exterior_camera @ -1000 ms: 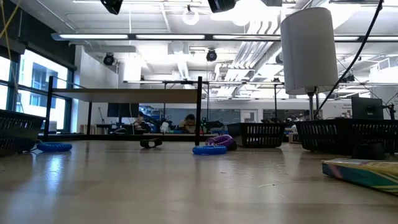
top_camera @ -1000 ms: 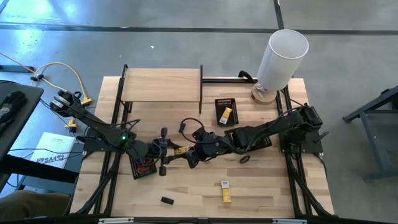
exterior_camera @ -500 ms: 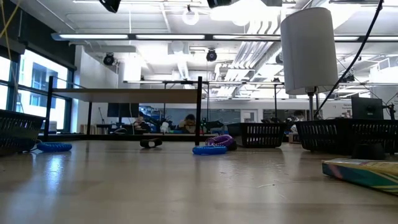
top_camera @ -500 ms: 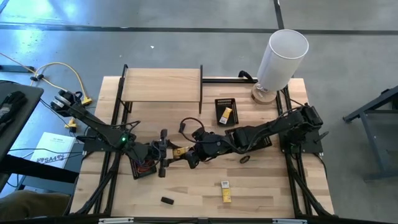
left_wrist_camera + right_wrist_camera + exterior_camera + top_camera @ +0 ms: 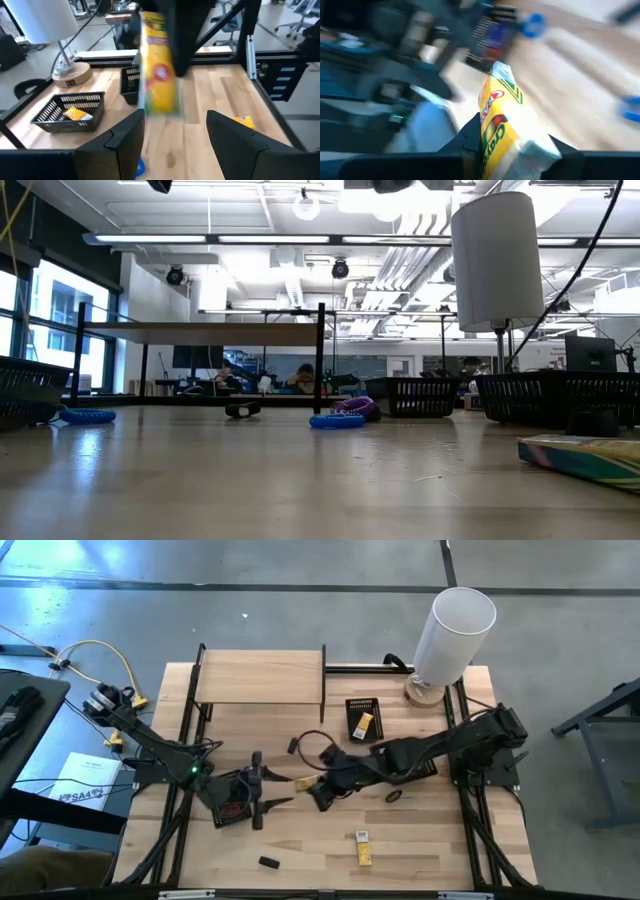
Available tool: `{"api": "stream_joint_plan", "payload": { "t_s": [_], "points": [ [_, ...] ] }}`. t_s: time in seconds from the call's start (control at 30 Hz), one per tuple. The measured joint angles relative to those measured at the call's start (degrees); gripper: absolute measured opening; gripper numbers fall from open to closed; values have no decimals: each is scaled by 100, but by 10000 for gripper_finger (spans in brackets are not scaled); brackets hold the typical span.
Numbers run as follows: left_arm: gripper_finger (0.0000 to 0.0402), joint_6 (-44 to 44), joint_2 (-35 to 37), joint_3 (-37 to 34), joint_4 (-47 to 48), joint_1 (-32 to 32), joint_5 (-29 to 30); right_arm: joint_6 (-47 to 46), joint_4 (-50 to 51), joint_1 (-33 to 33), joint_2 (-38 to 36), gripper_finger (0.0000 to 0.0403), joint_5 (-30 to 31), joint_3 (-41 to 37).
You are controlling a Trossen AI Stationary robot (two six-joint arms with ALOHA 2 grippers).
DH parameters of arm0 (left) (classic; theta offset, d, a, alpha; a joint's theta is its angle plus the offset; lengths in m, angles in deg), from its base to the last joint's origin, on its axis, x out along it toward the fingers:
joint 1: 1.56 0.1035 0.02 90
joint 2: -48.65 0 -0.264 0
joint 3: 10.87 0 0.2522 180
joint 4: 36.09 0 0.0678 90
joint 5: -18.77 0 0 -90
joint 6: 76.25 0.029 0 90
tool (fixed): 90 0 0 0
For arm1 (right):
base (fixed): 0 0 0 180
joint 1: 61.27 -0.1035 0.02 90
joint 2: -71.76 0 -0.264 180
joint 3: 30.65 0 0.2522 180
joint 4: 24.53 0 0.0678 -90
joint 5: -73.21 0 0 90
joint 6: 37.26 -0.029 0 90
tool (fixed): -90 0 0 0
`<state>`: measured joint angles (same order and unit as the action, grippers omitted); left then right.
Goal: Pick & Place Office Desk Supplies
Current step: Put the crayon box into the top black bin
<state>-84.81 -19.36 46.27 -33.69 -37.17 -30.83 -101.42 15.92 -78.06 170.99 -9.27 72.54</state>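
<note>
The right gripper (image 5: pixel 502 145) is closed on the lower end of a yellow crayon box (image 5: pixel 502 125), which stands up from between its fingers above the counter (image 5: pixel 430 840). The box looks light, fairly stiff cardboard that hard squeezing could dent; its flat faces seem the best hold. Just beyond it, the left gripper (image 5: pixel 175 130) stands open, holding nothing, the box (image 5: pixel 157 75) ahead of its spread fingers.

Your bench (image 5: pixel 300 850) is pale wood, smooth with a faint sheen — the trays (image 5: pixel 70 112) black slotted plastic. The yellow packet (image 5: pixel 502 132) looks like printed glossy card; fingers (image 5: pixel 120 140) matt black.
</note>
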Motion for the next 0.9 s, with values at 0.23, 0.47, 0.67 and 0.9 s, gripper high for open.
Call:
{"api": "stream_joint_plan", "payload": {
  "t_s": [0.23,0.47,0.67,0.9],
  "points": [
    [207,-649,1,2,0,-266,-3,-298,2330,42,-569,58,871,6],
    [207,-1278,0,9,0,-472,-7,-760,4432,334,-700,60,1754,-16],
    [207,-1307,0,9,21,-644,-9,-298,4127,967,-433,59,1982,-423],
    [207,-1868,0,11,322,-792,-9,313,2886,1673,-357,60,1873,-1295]
  ]
}}
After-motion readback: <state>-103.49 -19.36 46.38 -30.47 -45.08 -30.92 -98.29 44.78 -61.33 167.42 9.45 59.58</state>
